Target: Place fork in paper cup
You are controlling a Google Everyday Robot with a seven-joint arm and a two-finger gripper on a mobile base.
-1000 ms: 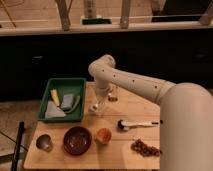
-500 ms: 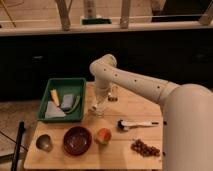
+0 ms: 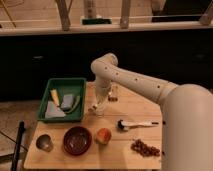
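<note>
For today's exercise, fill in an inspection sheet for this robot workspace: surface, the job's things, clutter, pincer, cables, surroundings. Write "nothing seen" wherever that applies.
Surface: wooden table, pale planks, lit from above.
Job's things: paper cup stands by the green tray's right edge, partly hidden by the arm; fork cannot be made out.
Clutter: green tray holding a yellow item and grey items; small grey metal cup; dark red bowl; small red-orange fruit; white-handled tool with a dark head; pile of brown bits; a small jar behind the arm.
Pincer: pincer lowered at the paper cup.
Cables: a thin dark cable at the lower left, beside the table.
Surroundings: dark counter front behind the table; a dark pole at the left.
</note>
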